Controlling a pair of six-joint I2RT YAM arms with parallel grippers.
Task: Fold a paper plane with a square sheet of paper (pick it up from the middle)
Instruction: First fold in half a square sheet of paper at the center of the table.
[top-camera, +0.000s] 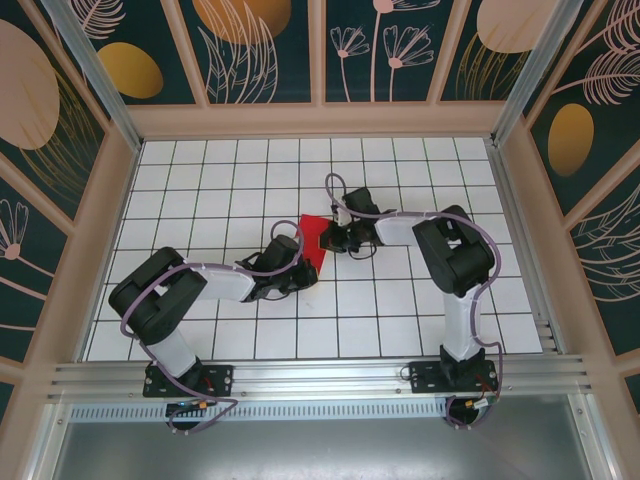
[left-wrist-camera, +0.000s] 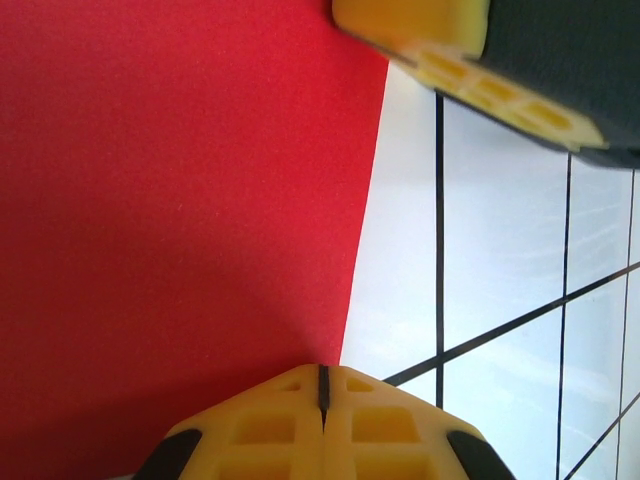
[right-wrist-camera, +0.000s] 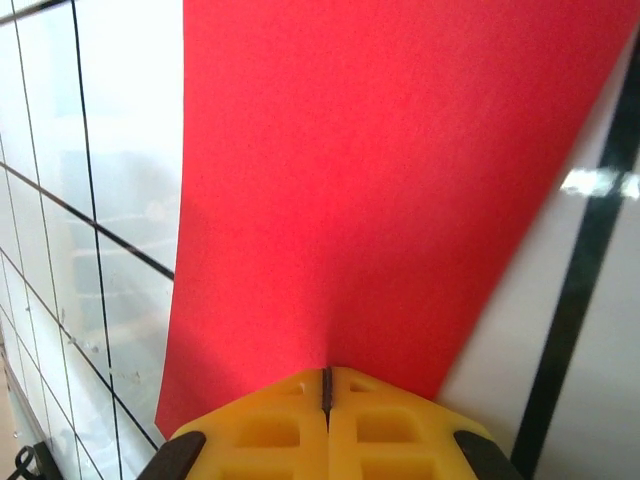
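In the top view, the left pincer (top-camera: 300, 263) lay pressed together left of centre on the white grid table (top-camera: 400, 310), pinching the lower corner of the square sheet of paper (top-camera: 316, 232). At the frame's middle, the right pincer (top-camera: 338, 238), likewise pressed together, pinched the red sheet's right edge.

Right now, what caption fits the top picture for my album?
Right gripper pinches the red paper; left gripper, shut, at its edge, over the grid table.
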